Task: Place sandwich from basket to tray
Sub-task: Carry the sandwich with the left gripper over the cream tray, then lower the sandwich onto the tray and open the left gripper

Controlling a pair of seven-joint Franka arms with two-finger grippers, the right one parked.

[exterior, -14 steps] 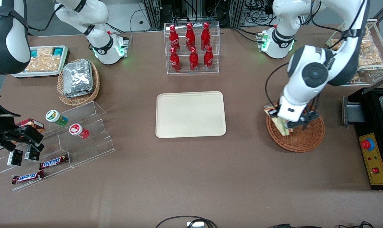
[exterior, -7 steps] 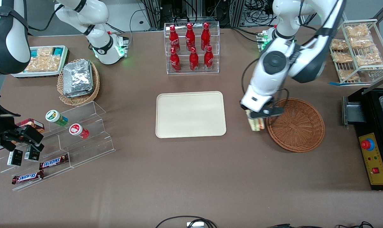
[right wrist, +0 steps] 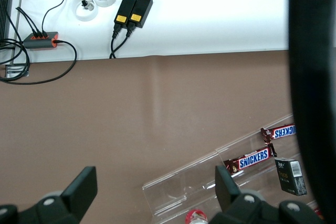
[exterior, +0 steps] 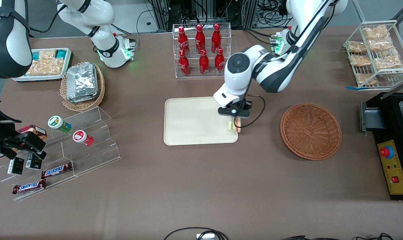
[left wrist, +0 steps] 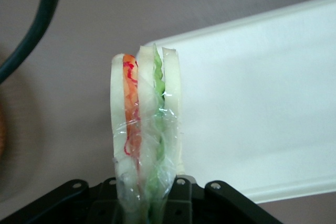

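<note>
My left gripper (exterior: 235, 117) is shut on the sandwich (exterior: 234, 126), a clear-wrapped wedge of pale bread with orange and green layers. It hangs over the edge of the cream tray (exterior: 194, 123) that lies toward the working arm's end. In the left wrist view the sandwich (left wrist: 145, 129) stands upright out of the gripper (left wrist: 147, 203), above the tray's corner (left wrist: 252, 108). The reddish-brown wicker basket (exterior: 310, 130) sits on the table with nothing in it, toward the working arm's end from the tray.
A clear rack of red bottles (exterior: 201, 50) stands farther from the front camera than the tray. A tan basket of foil packs (exterior: 82, 86) and clear stepped shelves with snacks (exterior: 71, 146) lie toward the parked arm's end. A black box with a red button (exterior: 393, 160) sits at the working arm's end.
The left gripper lifted the sandwich out of the basket and carried it sideways to the tray's edge. The basket now holds nothing.
</note>
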